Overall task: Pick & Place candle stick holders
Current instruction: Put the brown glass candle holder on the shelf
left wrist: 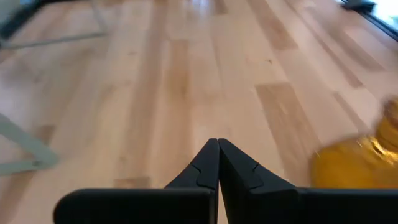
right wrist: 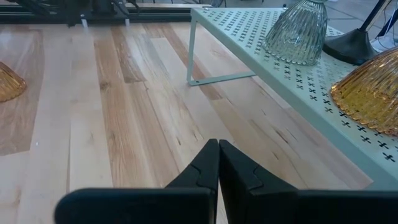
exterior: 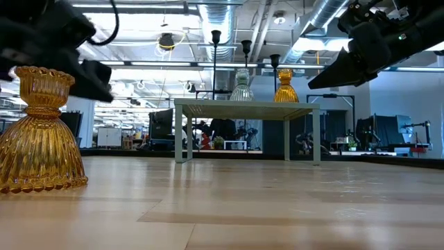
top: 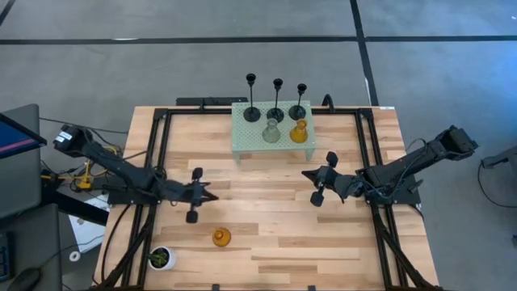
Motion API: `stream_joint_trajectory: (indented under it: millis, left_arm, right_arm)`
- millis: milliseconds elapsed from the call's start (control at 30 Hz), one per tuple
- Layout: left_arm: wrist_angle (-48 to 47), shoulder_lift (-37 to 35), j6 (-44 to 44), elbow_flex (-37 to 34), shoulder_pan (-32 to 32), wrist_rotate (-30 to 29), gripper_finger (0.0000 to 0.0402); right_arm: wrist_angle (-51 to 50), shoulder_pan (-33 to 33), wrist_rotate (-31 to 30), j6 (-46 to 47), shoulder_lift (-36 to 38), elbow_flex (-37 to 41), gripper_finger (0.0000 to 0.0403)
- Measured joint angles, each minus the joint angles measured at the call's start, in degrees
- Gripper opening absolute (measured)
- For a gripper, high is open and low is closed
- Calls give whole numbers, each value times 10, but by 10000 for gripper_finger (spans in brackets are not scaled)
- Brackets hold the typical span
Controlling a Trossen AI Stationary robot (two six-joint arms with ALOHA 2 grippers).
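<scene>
**Both grippers pressed together and empty; five holders sitting on the stand, one amber holder on the table**

The high view is showing the whole layout: three black candle stick holders [top: 251,99] [top: 276,102] [top: 300,102] are standing in a row along the far edge of the pale green stand [top: 246,137], with a pale grey holder [top: 271,131] and an amber holder [top: 299,130] sitting just in front of them. A second amber holder [top: 221,237] is standing alone on the wooden table [top: 275,234], near the front, with a small white pot [top: 161,258] holding a green plant off to its left.

The low view is adding what the overhead cannot: the lone amber holder [exterior: 40,132] is standing upright, its ribbed skirt resting flat on the table, and the stand [exterior: 246,109] is rising on thin legs.

The left wrist view is catching only the blurred edge of that amber holder [left wrist: 357,163], lying beside the left gripper [left wrist: 218,144], apart from it. The right wrist view is showing the perforated top up close, with the grey holder [right wrist: 298,31] and amber holder [right wrist: 370,93] on it.

The left gripper [top: 212,195] and the right gripper [top: 304,173] are both hovering over bare table, fingers meeting tip to tip, holding nothing.
</scene>
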State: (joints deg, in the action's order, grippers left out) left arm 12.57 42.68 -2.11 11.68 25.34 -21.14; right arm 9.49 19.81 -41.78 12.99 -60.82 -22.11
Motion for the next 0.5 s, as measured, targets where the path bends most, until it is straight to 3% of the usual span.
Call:
stream_joint_trajectory:
  millis: [333, 500]
  left_arm:
    - [84, 0, 34, -77, 4, 202, 4]
    - [115, 0, 35, -112, 4, 254, 6]
  right_arm:
    - [0, 0, 0, 1, 0, 0, 0]
    - [0, 0, 0, 1, 0, 0, 0]
